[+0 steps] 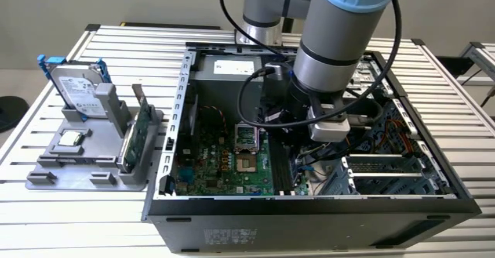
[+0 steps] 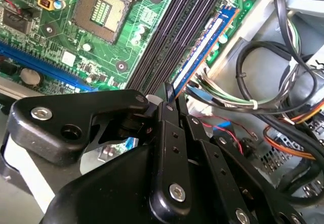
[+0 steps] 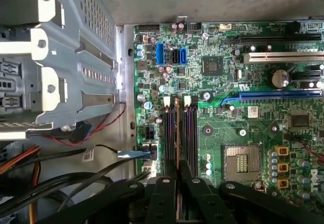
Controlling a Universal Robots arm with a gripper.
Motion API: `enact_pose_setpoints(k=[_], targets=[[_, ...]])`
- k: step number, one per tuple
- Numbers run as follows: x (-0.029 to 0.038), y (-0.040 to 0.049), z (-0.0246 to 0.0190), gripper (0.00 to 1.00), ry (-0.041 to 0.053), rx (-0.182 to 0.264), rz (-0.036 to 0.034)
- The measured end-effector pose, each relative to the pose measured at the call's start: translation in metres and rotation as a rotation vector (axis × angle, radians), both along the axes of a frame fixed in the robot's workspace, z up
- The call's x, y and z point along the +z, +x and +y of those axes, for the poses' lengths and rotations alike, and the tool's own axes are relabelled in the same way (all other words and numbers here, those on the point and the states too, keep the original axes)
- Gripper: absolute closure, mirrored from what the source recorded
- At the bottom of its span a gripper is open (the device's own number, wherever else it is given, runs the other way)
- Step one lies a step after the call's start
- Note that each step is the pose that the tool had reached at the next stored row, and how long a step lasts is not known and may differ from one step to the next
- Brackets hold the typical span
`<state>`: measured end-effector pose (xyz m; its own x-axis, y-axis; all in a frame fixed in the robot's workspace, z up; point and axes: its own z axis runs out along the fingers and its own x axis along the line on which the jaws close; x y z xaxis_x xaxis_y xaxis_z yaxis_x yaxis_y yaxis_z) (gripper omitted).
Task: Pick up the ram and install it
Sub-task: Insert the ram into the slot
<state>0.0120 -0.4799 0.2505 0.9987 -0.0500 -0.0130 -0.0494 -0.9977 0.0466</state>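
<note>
**RAM held edge-on at the memory slots**

Gripper [image 3: 177, 176] fingers are seen in the first wrist view pinched on the ram [image 3: 177, 128], its long axis along the memory slots [image 3: 190, 133]. In the second wrist view, the ram [image 2: 202, 49] lies beside cables [image 2: 263, 77]. In the exterior view, the gripper [image 1: 298, 131] is enclosed by the computer case [image 1: 166, 153].

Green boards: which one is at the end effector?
The ram, the narrow stick among the memory slots of the motherboard, gripped by the end effector; the wider expansion card stands outside the case.
</note>
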Motion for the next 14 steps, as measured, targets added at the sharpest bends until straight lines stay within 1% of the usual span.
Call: enact_pose_setpoints(k=[5,9,12,14], targets=[[-0.0065,0.0,0.0,1.0,-0.0001,0.0,0.0001],[-0.0131,0.0,0.0,1.0,0.0,0.0,0.0],[-0.0163,0.0006,0.0,1.0,0.0001,0.0,0.0],[-0.017,0.0014,0.0,1.0,-0.0002,0.0,0.0001]])
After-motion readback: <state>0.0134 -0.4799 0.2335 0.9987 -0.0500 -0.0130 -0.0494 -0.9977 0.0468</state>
